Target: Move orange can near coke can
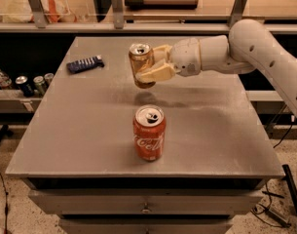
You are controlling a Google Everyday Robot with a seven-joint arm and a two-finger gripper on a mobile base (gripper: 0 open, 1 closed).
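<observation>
The orange can (140, 62), golden-orange with a silver top, is held upright in the air above the table's middle. My gripper (149, 67) reaches in from the right and is shut on it, tan fingers (157, 72) wrapped around its side. Its shadow falls on the table just below. The coke can (149, 132), red with white Coca-Cola script, stands upright on the table nearer the front edge, a short way in front of and slightly right of the held can.
A grey table (75, 126) carries a dark blue packet (84, 64) at its back left. Several cans and a bottle (22, 83) stand on a low shelf to the left. A rail with posts (116, 6) runs behind the table.
</observation>
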